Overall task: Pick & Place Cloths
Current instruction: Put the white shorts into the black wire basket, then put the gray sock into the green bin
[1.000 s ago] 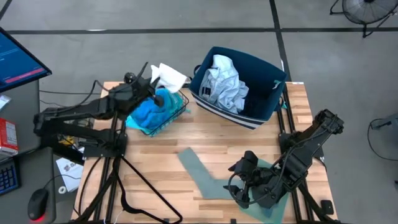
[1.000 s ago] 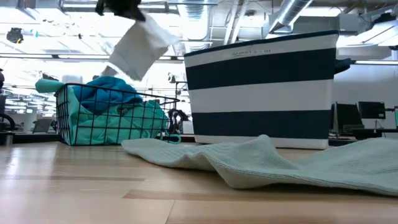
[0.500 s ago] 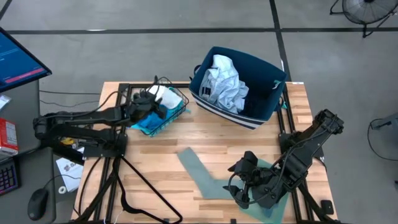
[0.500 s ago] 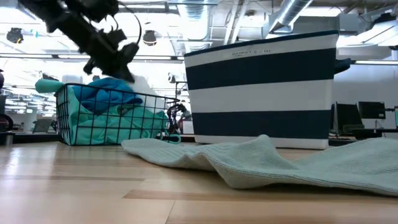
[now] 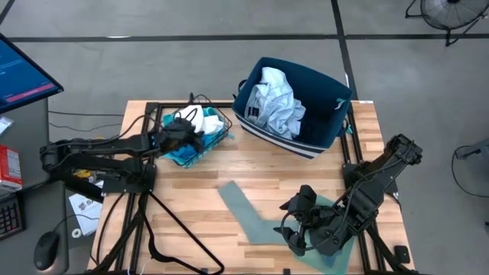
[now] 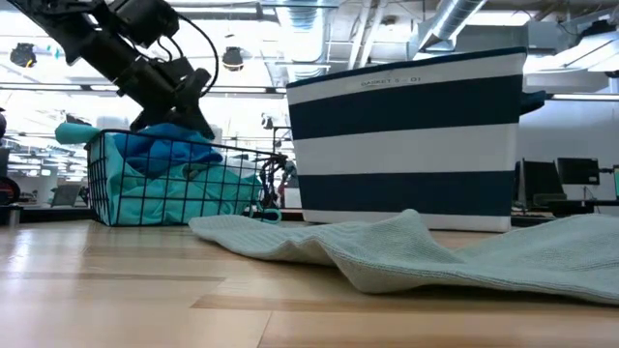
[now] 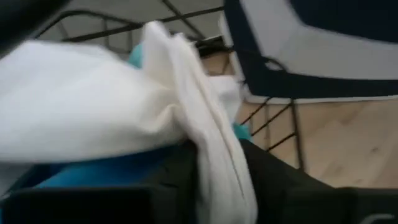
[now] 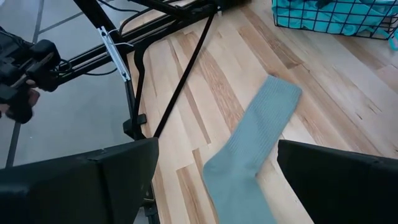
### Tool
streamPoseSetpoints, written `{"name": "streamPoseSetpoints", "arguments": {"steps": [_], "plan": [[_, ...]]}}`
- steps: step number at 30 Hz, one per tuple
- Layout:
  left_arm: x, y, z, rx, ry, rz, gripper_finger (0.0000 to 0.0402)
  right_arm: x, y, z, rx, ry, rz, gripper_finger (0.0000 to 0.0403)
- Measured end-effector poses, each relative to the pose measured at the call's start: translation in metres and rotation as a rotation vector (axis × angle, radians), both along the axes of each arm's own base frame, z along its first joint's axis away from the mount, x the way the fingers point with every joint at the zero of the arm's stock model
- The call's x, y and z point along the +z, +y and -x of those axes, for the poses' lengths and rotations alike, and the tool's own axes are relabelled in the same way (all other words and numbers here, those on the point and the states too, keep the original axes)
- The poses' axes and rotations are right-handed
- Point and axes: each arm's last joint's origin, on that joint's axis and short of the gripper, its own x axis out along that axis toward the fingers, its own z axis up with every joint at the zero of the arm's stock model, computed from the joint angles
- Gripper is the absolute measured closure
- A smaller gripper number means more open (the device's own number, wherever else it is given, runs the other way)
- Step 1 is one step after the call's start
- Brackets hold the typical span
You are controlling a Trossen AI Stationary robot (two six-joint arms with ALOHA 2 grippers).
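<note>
Left arm: reaches in from the table's left edge, its left gripper (image 5: 186,128) low over the black wire basket (image 5: 222,134); in the low view (image 6: 190,97) it hangs just above the basket's rim
Left gripper state: the white cloth (image 7: 93,112) drapes between and over its dark fingers in the left wrist view; whether the fingers pinch it or have let go, I cannot tell
Black wire basket: stands at the table's rear left; it holds a heap of bright turquoise cloth (image 6: 169,145), with paler teal fabric (image 6: 145,198) packed below it, and the white cloth (image 5: 208,121) lies on top at the side nearest the bin
Navy fabric bin with white stripes: stands at the rear, right of the basket (image 5: 328,107), tilted askew to the table edges; a crumpled pale blue-white garment (image 5: 275,99) fills its left half
Long grey-green knit cloth: lies flat on the bare wooden table (image 5: 191,198) at front centre (image 5: 243,214), well apart from both containers; its long axis runs diagonally, the narrow end pointing back toward the basket and the other end running under the right gripper
Right arm: rests at the table's front right, its right gripper (image 5: 306,229) high over the wider end of the grey-green cloth, fingers spread wide with nothing between them
</note>
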Motion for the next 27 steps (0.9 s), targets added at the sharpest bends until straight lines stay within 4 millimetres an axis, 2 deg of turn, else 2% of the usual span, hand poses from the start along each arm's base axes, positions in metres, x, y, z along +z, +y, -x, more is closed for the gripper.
{"name": "streamPoseSetpoints", "arguments": {"steps": [5,8,11,15,19,21,24,27], "plan": [[0.009,-0.004,0.001,-0.106,-0.06,0.03,0.0223,0.0,0.0,0.0,0.0,0.0,0.0,0.0081],[0.025,-0.006,0.002,-0.176,-0.12,0.021,0.0175,0.0,0.0,0.0,0.001,0.0,0.001,0.0081],[0.044,-0.008,0.003,-0.24,-0.194,0.012,0.0145,0.0,0.0,0.0,0.001,0.0,0.002,0.0081],[0.067,-0.011,0.006,-0.293,-0.249,-0.052,0.0137,0.0,0.0,0.0,0.001,0.0,0.003,0.0081],[0.081,-0.012,0.007,-0.31,-0.29,-0.062,0.0146,0.0,0.0,0.0,0.001,0.0,0.002,0.0081],[0.086,-0.018,0.004,-0.377,-0.313,-0.044,0.0154,0.0,0.0,0.0,0.001,0.0,0.002,0.0081],[0.087,-0.035,-0.006,-0.596,-0.302,-0.019,0.0166,0.0,0.0,0.0,0.001,0.0,0.002,0.0081],[0.079,-0.061,-0.018,-0.778,-0.258,0.009,0.0173,0.0,0.0,0.0,0.001,0.002,0.004,0.0081]]}}
